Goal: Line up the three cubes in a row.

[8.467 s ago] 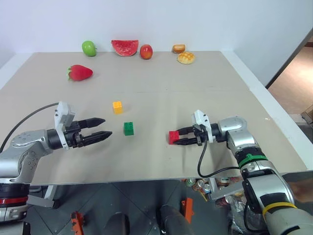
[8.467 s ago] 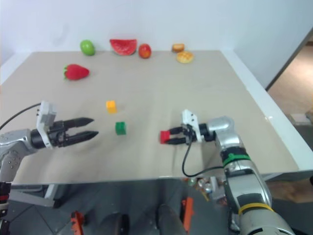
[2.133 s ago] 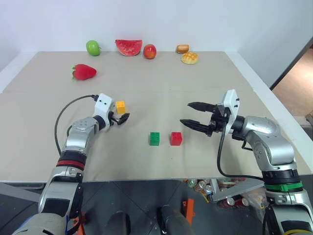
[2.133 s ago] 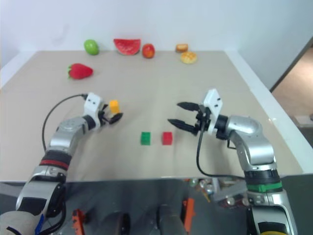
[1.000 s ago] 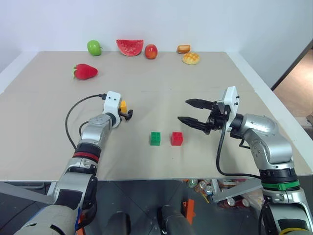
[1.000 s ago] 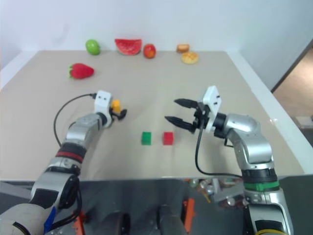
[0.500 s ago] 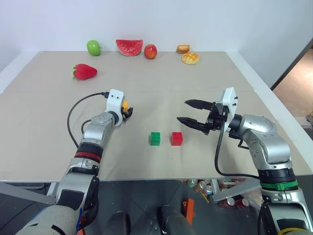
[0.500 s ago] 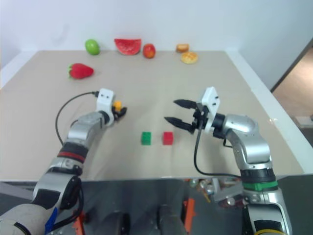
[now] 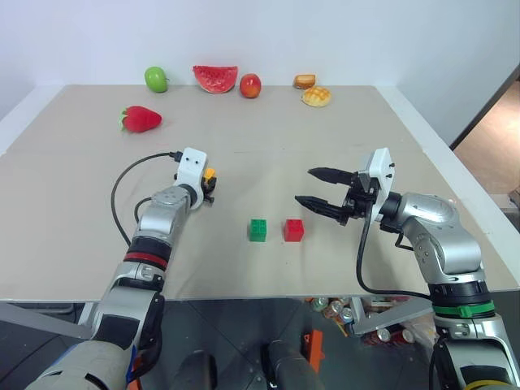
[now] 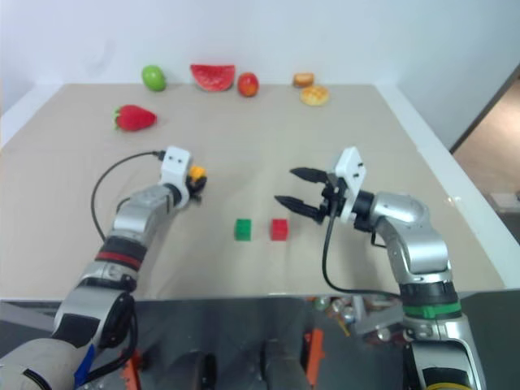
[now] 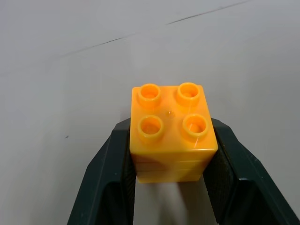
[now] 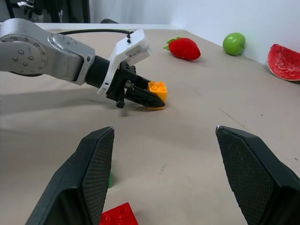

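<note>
Gripping with my left gripper (image 11: 169, 183), I have both black fingers pressed against the sides of the small yellow-orange plastic brick cube with four studs on top (image 11: 171, 133); whether it sits on the surface or is just off it I cannot tell. My right gripper (image 9: 318, 187) hangs over the table with its two fingers spread wide and nothing between them, pointing toward the middle of the work area.

Working down in size: the broad beige table top (image 9: 325, 122) carries a row of toy food along its far edge, namely a red watermelon slice (image 9: 214, 78), a red strawberry (image 9: 141, 119), a green apple (image 9: 156, 78), a red apple (image 9: 250, 84) and two small breads (image 9: 314, 96). Nearer me sit the small green plastic studded cube (image 9: 257, 230) and the small red plastic studded cube (image 9: 293, 230), just beside each other with a narrow gap, already forming two places of a row.

I judge the step in hand to be fetching the third cube. Next I should carry the yellow-orange one across to the free end beside the green cube, keep it square to the other two with a matching gap, set it down flat, then release.
</note>
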{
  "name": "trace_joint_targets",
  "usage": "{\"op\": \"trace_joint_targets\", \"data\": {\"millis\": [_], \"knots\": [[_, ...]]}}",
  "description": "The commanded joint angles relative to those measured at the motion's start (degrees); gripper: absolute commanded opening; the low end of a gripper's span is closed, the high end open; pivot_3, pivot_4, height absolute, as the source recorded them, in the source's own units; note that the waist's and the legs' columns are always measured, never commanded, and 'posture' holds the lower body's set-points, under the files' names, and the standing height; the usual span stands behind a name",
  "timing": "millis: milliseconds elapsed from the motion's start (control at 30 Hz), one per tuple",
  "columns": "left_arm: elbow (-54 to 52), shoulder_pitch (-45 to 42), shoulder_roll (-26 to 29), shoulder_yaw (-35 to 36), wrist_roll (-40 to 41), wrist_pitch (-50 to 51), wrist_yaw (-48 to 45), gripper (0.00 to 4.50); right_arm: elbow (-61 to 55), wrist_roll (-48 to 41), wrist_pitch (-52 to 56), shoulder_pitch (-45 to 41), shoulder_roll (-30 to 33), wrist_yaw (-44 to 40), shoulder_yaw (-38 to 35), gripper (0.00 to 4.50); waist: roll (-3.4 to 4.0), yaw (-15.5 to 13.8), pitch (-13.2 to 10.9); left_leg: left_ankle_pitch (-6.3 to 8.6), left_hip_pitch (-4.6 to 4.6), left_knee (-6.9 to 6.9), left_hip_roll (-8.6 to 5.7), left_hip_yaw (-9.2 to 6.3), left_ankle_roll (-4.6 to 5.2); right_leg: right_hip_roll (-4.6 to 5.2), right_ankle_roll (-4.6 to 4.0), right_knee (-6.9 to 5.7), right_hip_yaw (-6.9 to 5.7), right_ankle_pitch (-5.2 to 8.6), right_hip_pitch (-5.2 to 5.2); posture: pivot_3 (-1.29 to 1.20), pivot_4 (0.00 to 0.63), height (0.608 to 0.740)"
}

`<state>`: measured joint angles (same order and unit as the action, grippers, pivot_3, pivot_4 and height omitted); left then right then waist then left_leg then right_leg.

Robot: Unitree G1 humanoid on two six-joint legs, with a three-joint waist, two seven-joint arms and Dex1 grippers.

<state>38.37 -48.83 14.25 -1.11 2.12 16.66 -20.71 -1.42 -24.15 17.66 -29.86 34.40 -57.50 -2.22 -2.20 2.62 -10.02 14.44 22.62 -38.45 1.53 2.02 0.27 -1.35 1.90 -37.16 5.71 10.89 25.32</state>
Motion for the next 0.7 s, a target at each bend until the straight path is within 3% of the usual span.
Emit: {"op": "trace_joint_targets", "data": {"millis": [33, 167, 267, 500, 700], "knots": [[0.1, 0.4, 4.4, -3.4, -1.4, -14.6, -12.0, 1.47, -1.7, -0.6, -0.2, 0.0, 0.8, -0.6, -0.7, 3.59, 0.00, 0.0, 0.0, 0.00, 0.00, 0.01, 0.01, 0.01, 0.00, -0.01, -0.01, 0.00, 0.01, 0.00, 0.01, 0.00, 0.150, 0.740], [-1.8, 3.6, 9.9, -1.4, 7.3, -17.8, -34.5, 1.47, -3.5, -1.9, 1.3, 1.4, 2.9, -2.1, -1.8, 3.59, 0.01, 0.0, 0.0, 0.00, -0.06, 0.07, 0.02, 0.06, -0.01, 0.00, -0.07, 0.00, 0.02, 0.04, 0.00, 0.00, 0.150, 0.740], [-0.3, 3.2, 13.8, 0.2, 11.3, -18.3, -45.7, 1.47, -4.2, -2.3, 1.8, 2.5, 4.1, -2.5, -2.5, 3.59, 0.00, 0.1, 0.0, 0.02, 0.00, 0.07, 0.06, 0.06, -0.01, -0.02, -0.10, 0.00, -0.01, 0.08, 0.05, 0.00, 0.150, 0.740], [2.5, -0.1, 17.3, 0.8, 13.9, -14.8, -58.0, 1.47, -4.7, -2.7, 2.3, 2.9, 4.8, -2.0, -2.6, 3.59, 0.00, 0.0, 0.0, 0.01, 0.04, -0.07, 0.03, -0.01, 0.01, -0.01, -0.07, 0.00, -0.08, 0.08, -0.01, 0.00, 0.150, 0.740], [-2.4, 2.5, 17.8, -2.5, 12.7, -14.6, -64.6, 1.47, -5.2, -2.6, 2.5, 3.1, 4.7, -1.6, -2.4, 3.59, 0.00, 0.0, 0.0, 0.01, 0.06, -0.05, 0.05, 0.00, 0.01, -0.02, -0.04, 0.01, -0.07, 0.09, 0.03, 0.00, 0.150, 0.740]]}}
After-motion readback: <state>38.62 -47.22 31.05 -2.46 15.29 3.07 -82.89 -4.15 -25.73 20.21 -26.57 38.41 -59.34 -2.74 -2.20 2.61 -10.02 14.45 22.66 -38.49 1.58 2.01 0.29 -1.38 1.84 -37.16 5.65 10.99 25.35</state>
